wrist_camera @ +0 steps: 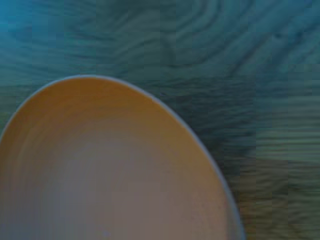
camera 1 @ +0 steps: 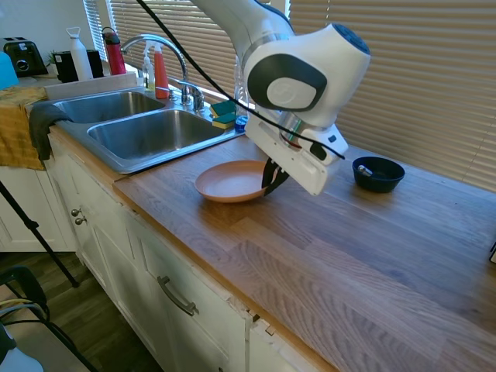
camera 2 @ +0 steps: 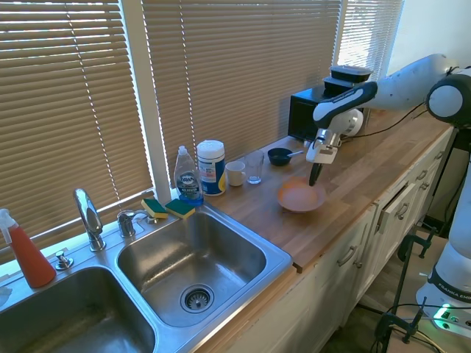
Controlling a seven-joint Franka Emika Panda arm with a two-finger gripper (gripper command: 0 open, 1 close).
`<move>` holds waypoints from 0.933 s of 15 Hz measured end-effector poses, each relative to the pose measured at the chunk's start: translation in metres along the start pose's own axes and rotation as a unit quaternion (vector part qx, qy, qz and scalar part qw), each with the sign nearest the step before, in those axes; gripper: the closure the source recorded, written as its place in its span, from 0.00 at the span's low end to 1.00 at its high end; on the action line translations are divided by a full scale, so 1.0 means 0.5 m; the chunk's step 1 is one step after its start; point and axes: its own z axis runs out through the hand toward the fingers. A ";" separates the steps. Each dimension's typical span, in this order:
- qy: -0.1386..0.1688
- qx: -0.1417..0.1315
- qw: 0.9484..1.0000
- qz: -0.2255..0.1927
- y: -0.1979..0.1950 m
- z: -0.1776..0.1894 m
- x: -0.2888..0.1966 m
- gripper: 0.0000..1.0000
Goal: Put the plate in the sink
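Observation:
The peach-orange plate (camera 1: 229,182) is held just above the wooden counter, a short way right of the sink (camera 1: 147,133). My gripper (camera 1: 273,178) points down at the plate's right rim, and its dark fingers (camera 2: 315,175) stand close together on that rim, shut on it. Seen from the other side, the plate (camera 2: 298,197) is held over the middle of the counter, right of the sink (camera 2: 184,265). The wrist view is filled by the plate's inside (wrist_camera: 110,170) with wood grain beyond.
A small dark blue bowl (camera 1: 378,173) sits behind the gripper near the blinds. Sponges (camera 1: 224,114), bottles and a curved faucet (camera 1: 167,58) line the sink's back edge. A dish soap bottle (camera 2: 188,176), canister and cups (camera 2: 254,168) stand by the window.

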 end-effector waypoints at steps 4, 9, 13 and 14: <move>0.008 0.002 1.000 -0.018 -0.115 -0.019 -0.081 1.00; 0.032 -0.026 0.998 -0.055 -0.295 0.011 -0.227 1.00; 0.049 -0.042 0.994 -0.084 -0.416 0.046 -0.340 1.00; 0.052 -0.046 0.994 -0.089 -0.441 0.060 -0.365 1.00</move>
